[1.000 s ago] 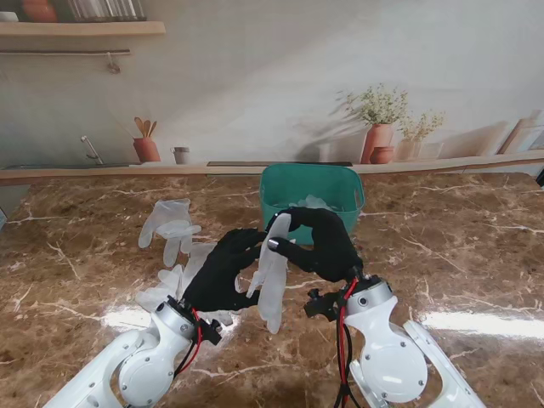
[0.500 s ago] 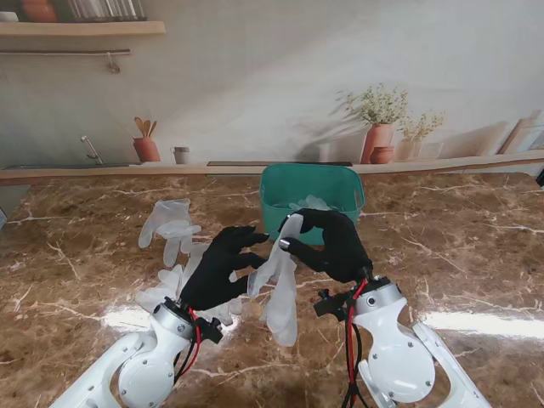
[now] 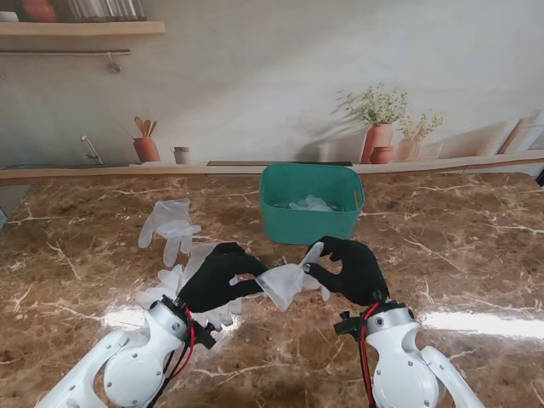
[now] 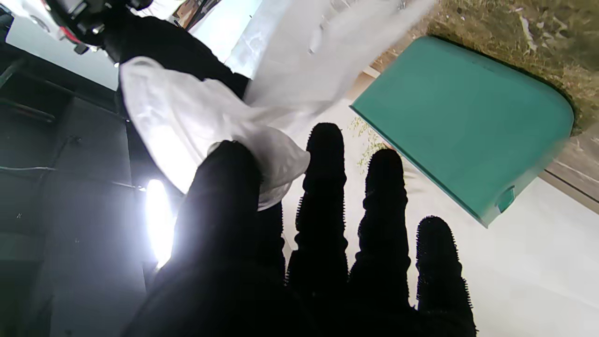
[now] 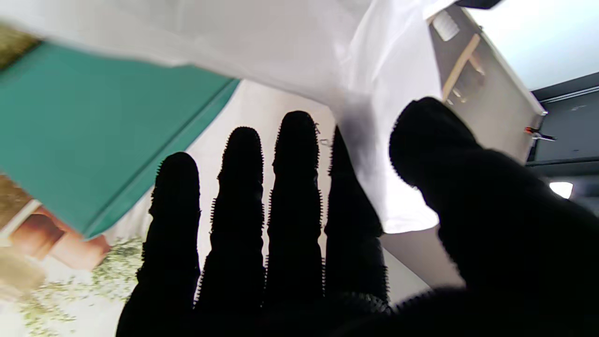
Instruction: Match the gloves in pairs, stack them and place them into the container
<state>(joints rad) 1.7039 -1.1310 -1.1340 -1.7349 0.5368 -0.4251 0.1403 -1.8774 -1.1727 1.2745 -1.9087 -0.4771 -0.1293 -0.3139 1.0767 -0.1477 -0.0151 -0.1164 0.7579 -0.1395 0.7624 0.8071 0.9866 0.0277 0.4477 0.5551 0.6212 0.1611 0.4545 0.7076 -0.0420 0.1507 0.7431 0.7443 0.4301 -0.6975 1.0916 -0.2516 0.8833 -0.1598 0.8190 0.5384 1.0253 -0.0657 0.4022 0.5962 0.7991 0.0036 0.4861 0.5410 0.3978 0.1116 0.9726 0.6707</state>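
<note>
I am holding one translucent white glove (image 3: pixel 287 280) between my two black robot hands, above the brown marble table (image 3: pixel 476 255) and just on my side of the teal container (image 3: pixel 311 204). My left robot hand (image 3: pixel 217 276) is pinching one end of the glove between its thumb and index finger, while its other three fingers (image 4: pixel 383 206) are stretching out straight and apart. My right robot hand (image 3: pixel 353 268) is pinching the opposite end the same way, thumb against index finger, with its remaining fingers (image 5: pixel 243 187) extending free. Both forearms are rising from the near corners of the stand view, wrists angling inward so the hands are facing each other with the glove bunching between them.

A few pale gloves (image 3: pixel 310 203) are lying inside the container. More loose gloves (image 3: pixel 170 225) are lying on the table to my left, some partly hidden under my left robot hand. Farther from me, along the backdrop, terracotta plant pots (image 3: pixel 378 140) are standing.
</note>
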